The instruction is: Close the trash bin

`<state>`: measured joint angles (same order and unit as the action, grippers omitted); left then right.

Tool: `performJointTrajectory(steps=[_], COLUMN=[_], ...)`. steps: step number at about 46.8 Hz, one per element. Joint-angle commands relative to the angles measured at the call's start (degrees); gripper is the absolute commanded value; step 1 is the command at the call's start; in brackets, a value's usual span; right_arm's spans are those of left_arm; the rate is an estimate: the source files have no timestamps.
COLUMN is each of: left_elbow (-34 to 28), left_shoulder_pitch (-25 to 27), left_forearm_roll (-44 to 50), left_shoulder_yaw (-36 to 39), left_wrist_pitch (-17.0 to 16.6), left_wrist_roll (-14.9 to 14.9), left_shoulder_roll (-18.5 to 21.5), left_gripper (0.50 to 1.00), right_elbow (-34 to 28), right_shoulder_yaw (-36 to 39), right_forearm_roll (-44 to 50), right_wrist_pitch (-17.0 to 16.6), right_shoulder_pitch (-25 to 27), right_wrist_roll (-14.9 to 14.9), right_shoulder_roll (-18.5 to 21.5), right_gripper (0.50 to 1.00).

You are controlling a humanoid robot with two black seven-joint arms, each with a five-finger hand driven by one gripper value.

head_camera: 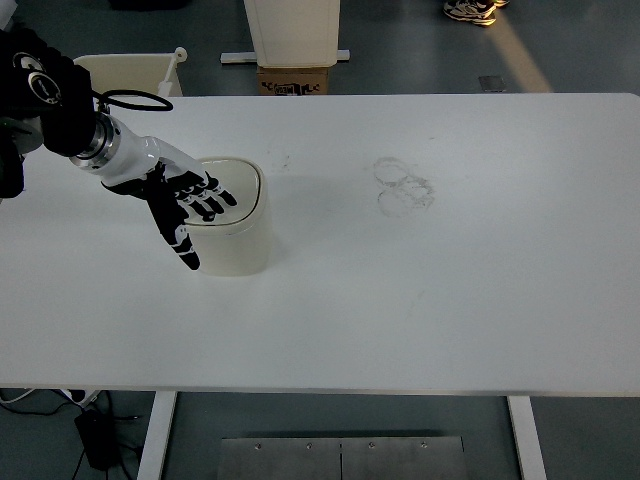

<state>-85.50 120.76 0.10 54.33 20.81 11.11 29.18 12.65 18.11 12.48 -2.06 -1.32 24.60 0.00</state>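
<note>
White table (450,300), mostly bare; cream trash bin (240,245) upright at left, toward the far side; its lid (238,188) lies flat, no gap showing, so closing looks done; left hand (188,200) flat over the lid's left part, fingers spread, grasping nothing; only withdrawal left, I judge.

The left hand (190,205) covers the left part of the trash bin (238,222) lid. The left arm is cut off by the left edge. A shoe (470,10) is cropped at the top edge.
</note>
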Motion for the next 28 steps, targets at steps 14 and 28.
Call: performJointTrajectory(steps=[14,28], left_elbow=[0.0,0.2], left_shoulder_pitch=[-0.4,0.1], left_forearm_roll=[0.0,0.0], left_shoulder_yaw=[0.0,-0.1], left_wrist_pitch=[0.0,-0.1], left_wrist_roll=[0.0,0.0], left_shoulder_roll=[0.1,0.5], left_gripper=[1.000,1.000], right_elbow=[0.0,0.0], right_shoulder_yaw=[0.0,0.0], right_forearm_roll=[0.0,0.0], right_wrist_pitch=[-0.1,0.0], right_shoulder_pitch=[0.0,0.0], right_wrist_roll=[0.0,0.0], right_shoulder_roll=[0.0,0.0], right_gripper=[0.991,0.991])
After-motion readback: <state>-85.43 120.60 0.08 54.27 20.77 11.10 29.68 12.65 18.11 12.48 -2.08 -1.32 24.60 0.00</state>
